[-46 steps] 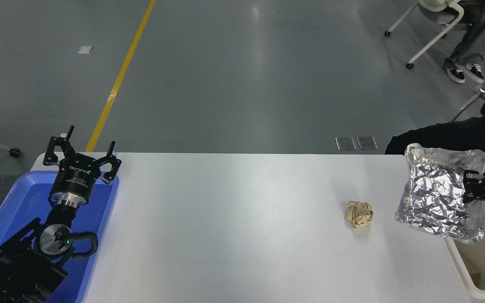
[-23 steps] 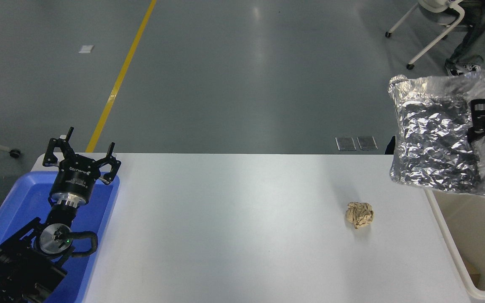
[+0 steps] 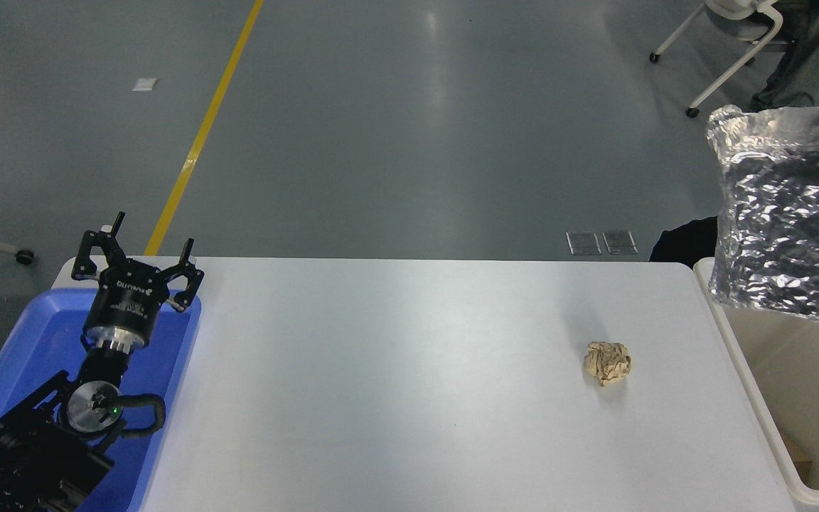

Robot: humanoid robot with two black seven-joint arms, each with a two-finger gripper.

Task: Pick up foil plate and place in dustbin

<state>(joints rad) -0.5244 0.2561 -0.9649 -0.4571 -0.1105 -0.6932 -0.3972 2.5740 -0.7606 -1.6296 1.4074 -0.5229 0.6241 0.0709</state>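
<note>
The foil plate (image 3: 786,213) is seen held in the air above the far-left corner of the dustbin (image 3: 743,398), its crumpled face turned toward the camera and its right edge cut off by the picture's border. The right end effector cannot be made out beyond a dark sliver at that border, so how far it is open, and how much of the foil it has hold of, cannot be told.

The plate's lower edge hangs over the dustbin's left rim rather than squarely over the opening. If it were let go here, it could be caught on that rim and tipped back onto the desk (image 3: 409,398). Light foil may also be expected to drift or cling to the fingers when released.

1 paper ball (image 3: 606,363) lies on the desk to the left of the dustbin, well apart from the plate. The left end effector (image 3: 137,264) is parked far to the left of the dustbin over a blue tray (image 3: 18,348), its fingers spread and nothing held.
</note>
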